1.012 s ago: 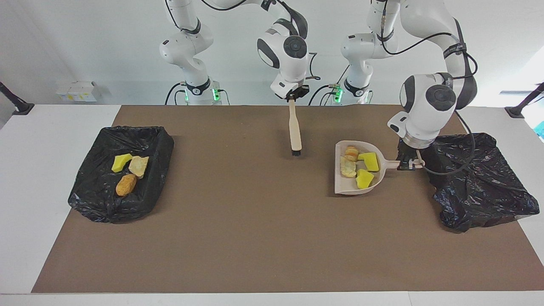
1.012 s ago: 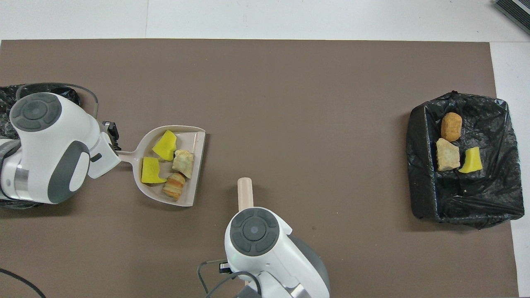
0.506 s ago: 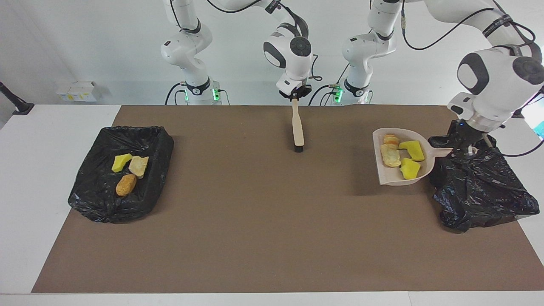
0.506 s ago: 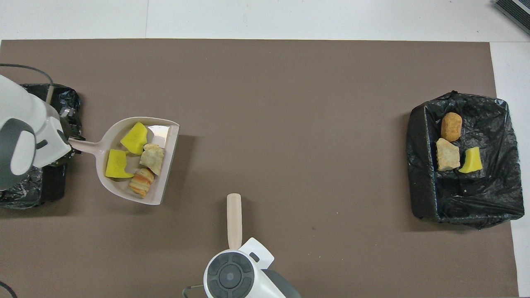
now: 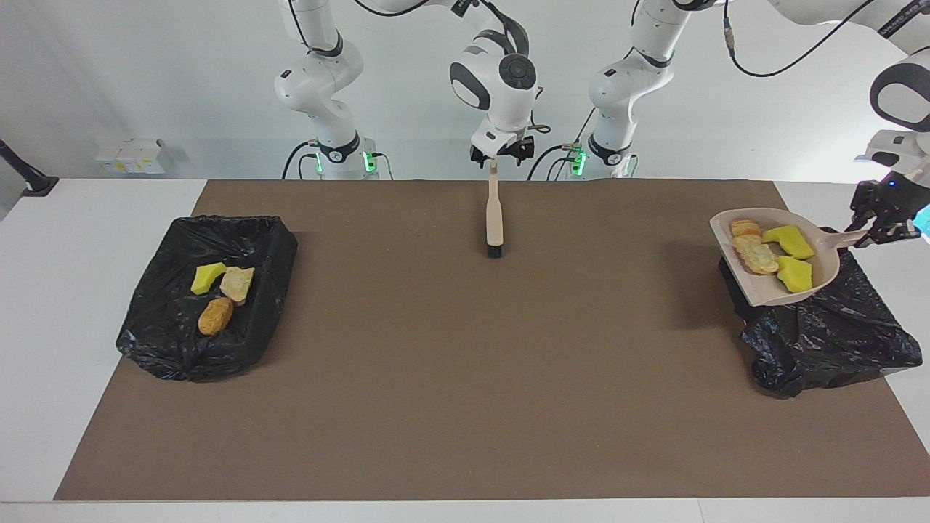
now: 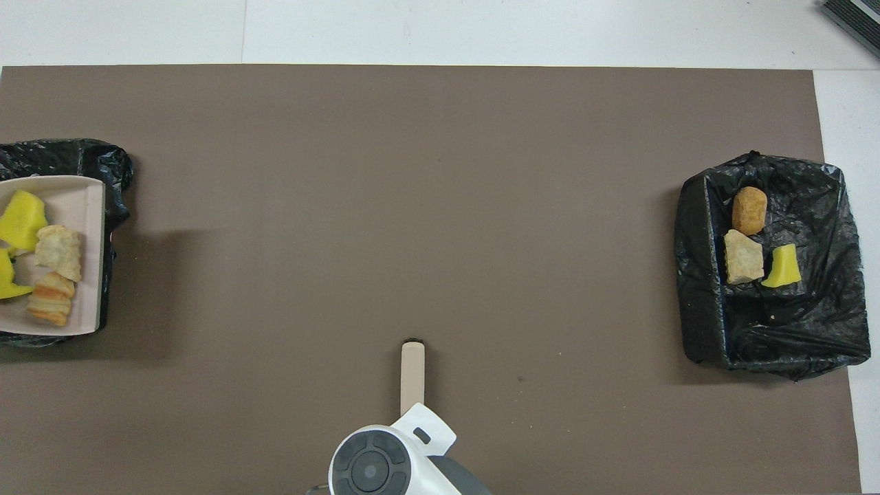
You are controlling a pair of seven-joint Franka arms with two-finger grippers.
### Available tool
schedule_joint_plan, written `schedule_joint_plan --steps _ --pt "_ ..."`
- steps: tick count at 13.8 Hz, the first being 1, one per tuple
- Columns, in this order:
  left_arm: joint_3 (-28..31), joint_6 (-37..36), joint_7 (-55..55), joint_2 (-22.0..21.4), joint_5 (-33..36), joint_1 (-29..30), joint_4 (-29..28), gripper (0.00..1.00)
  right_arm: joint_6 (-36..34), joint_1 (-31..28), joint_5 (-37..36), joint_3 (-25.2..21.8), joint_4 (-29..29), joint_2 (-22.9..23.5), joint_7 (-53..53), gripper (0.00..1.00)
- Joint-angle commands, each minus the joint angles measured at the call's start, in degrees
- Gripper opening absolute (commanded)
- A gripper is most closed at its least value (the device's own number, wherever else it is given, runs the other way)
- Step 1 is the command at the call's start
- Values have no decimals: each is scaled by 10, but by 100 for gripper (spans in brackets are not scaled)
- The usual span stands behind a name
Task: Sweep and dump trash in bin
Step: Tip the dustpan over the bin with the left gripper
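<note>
Beige dustpan [image 5: 770, 261], pinched at its handle by the left end effector [image 5: 875, 226], hangs over one black-lined bin [image 5: 821, 341] with four trash pieces [image 5: 774, 254] aboard, not yet dumped. Three pieces [image 5: 218, 290] lie in the other bin [image 5: 182, 341]. Right end effector [image 5: 498, 154] is at the brush [image 5: 494, 218] handle; grip unclear. Worktop [image 5: 436, 363] sweeping looks done.

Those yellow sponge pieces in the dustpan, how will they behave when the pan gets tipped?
The yellow sponge pieces look like light foam, so they'd probably tumble rather than slide, perhaps bouncing in the black-lined bin. They lie at the handle end of the dustpan in the left gripper, pastries between them and the lip, so they'd likely leave last.
</note>
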Motion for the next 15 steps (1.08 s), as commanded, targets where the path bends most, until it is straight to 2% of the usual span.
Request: schedule_joint_plan --steps 1,4,7,10,15 --pt "-8 15 16 44 49 19 72 0 -42 -35 -18 3 42 -6 2 100" --pt "-4 60 1 46 103 24 69 0 -86 -84 -30 4 93 -6 -51 100" --pt "-2 109 -80 43 215 20 58 0 -145 -155 -38 3 153 -2 -148 100" --pt "-3 113 -169 36 328 -3 40 0 -173 -221 -66 3 185 -5 -254 100" --pt "-3 105 -296 2 472 -44 -13 0 -204 -364 -91 1 213 -13 -472 100"
